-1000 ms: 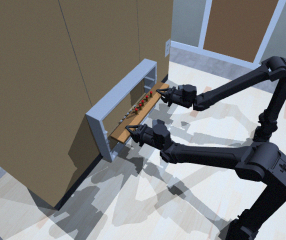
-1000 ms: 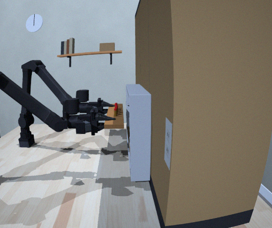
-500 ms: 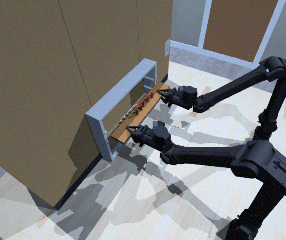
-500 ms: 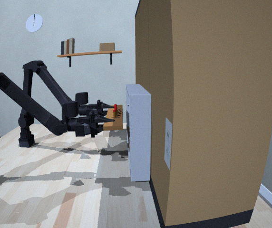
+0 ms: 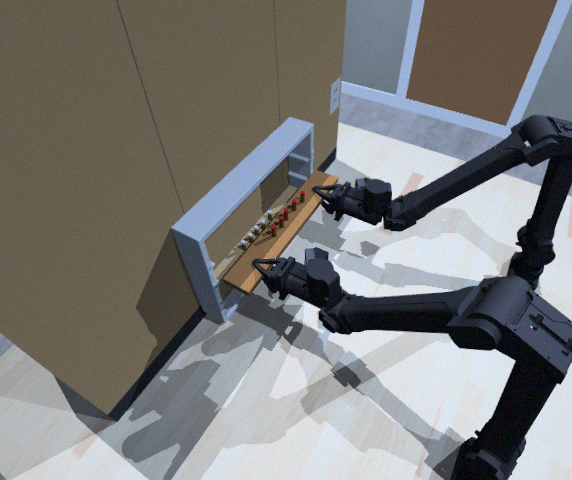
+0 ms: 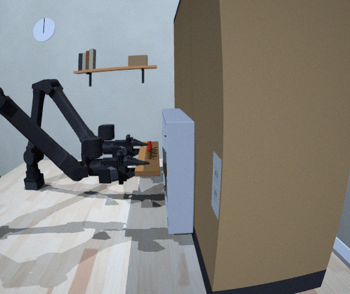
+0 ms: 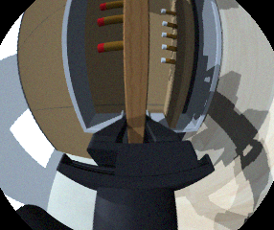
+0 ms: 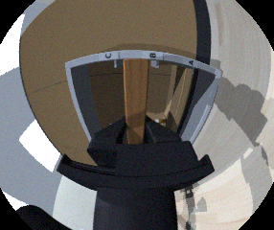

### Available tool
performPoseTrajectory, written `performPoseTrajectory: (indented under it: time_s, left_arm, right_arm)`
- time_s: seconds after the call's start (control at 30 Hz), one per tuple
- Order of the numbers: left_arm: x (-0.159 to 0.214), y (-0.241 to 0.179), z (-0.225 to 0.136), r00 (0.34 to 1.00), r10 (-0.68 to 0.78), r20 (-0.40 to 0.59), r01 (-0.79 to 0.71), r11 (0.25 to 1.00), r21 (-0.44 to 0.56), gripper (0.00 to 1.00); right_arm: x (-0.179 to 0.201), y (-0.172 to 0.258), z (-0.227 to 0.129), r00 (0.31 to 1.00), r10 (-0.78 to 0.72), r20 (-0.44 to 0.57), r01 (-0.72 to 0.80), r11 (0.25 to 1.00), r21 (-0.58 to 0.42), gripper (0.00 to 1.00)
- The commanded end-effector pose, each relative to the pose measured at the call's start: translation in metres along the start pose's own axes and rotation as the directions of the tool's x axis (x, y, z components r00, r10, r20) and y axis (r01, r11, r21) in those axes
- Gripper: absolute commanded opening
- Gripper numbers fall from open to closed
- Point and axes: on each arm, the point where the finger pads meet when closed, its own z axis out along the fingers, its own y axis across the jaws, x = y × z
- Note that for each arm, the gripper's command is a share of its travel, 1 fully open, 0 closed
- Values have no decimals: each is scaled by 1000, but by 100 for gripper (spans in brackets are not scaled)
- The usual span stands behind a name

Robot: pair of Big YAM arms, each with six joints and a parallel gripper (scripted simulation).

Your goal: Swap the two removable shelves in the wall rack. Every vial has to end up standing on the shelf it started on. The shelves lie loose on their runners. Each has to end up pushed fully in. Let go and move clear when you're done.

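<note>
Wooden shelf (image 5: 291, 232) (image 6: 147, 173) (image 7: 136, 57) (image 8: 136, 96), clenched by left gripper (image 5: 259, 267) (image 6: 146, 144) (image 7: 135, 116) and right gripper (image 5: 319, 195) (image 6: 146, 163) (image 8: 135, 116), carries 5 red vials (image 5: 286, 213) (image 6: 149, 147) (image 7: 110, 46). Top view shows 5 white vials (image 5: 256, 230) (image 7: 170, 47); exterior hides them.

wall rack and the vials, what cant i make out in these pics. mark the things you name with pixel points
- White-capped vials (image 5: 256, 230) (image 7: 171, 35): in the right wrist view, the gripper hides most of their row.
- Red-capped vials (image 5: 281, 222) (image 6: 149, 147) (image 7: 110, 47): the left wrist view's top edge cuts off the rest of the row.
- Wall rack (image 5: 242, 178) (image 6: 180, 177) (image 7: 75, 72) (image 8: 137, 54): its side panel hides the interior in the exterior view.
</note>
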Motion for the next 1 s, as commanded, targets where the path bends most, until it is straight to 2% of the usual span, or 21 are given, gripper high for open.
performPoseTrajectory:
  time_s: [0.0,0.5,0.97]
  left_arm:
    - [-3,14,6,1000,-16,3,16,998,-56,12]
    - [-2,12,28,1000,-16,5,16,998,-59,12]
    - [-1,29,44,1000,-17,8,18,996,-88,12]
  right_arm:
    - [4,3,5,1000,14,-5,-14,999,-38,12]
    - [5,-1,27,1000,17,-4,-18,999,-39,12]
    - [6,15,42,1000,22,-1,-22,998,-67,12]
